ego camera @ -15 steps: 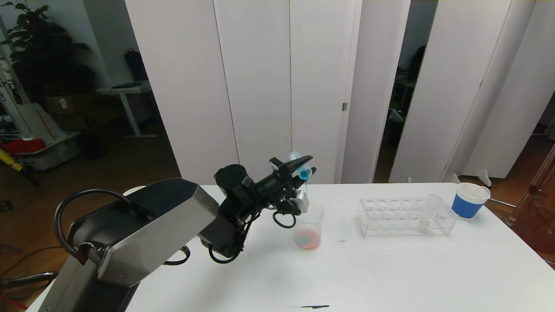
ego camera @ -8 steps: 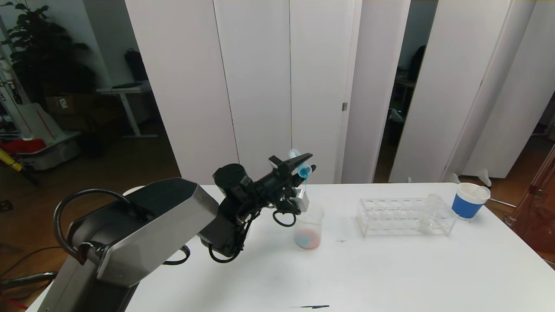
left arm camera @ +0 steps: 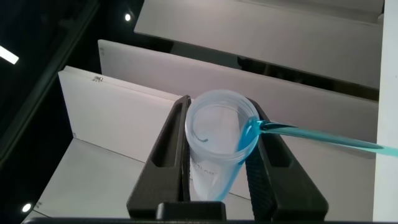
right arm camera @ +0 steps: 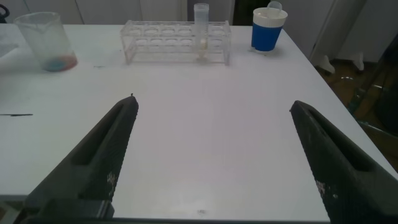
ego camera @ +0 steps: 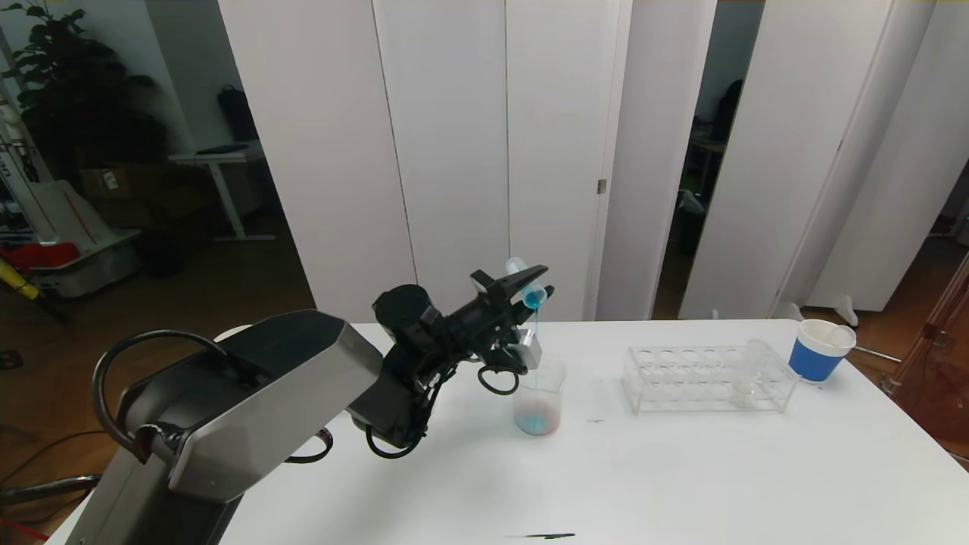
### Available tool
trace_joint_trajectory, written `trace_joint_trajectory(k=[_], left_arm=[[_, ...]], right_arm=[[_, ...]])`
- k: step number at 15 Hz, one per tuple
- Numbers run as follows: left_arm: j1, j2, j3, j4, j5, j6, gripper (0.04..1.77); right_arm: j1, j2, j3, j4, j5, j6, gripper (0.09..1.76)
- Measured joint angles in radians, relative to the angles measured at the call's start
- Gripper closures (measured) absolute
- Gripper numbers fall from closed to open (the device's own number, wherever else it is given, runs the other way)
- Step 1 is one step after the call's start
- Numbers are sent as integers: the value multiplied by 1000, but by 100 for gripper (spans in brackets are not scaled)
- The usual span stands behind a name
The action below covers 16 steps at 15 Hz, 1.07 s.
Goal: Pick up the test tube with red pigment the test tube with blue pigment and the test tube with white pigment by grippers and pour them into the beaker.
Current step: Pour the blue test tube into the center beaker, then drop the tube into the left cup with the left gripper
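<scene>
Left gripper (ego camera: 534,281): clamped tight on the blue tube (ego camera: 527,285), held up above the beaker (ego camera: 539,396); in the wrist view both fingers (left arm camera: 166,149) pressed the tube's sides.
Blue tube: tipped over, mouth down toward the beaker; thin blue stream (ego camera: 537,333) ran from its rim into the beaker.
Beaker: stood upright on the table (ego camera: 681,477), just under the left gripper; pinkish liquid at the bottom with a blue patch in it.
Right gripper (right arm camera: 214,155): jaws spread wide, held nothing, touched nothing; hung low over the table's near side, well apart from the beaker.
Rack (ego camera: 708,378): clear, on the table to the right of the beaker, well apart from it.
White tube (right arm camera: 201,31): stood upright in the rack near its right end, whitish liquid at the bottom.
Cup (ego camera: 819,350): blue with white rim, just beyond the rack's right end.
Red tube: could not be made out.
</scene>
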Motion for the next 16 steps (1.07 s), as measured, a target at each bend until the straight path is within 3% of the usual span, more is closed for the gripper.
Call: trace_joint_trajectory(k=[16], left_arm=[[3, -6, -7, -12, 2, 12, 123]], right_arm=[[0, 0, 0, 0, 0, 0, 10]])
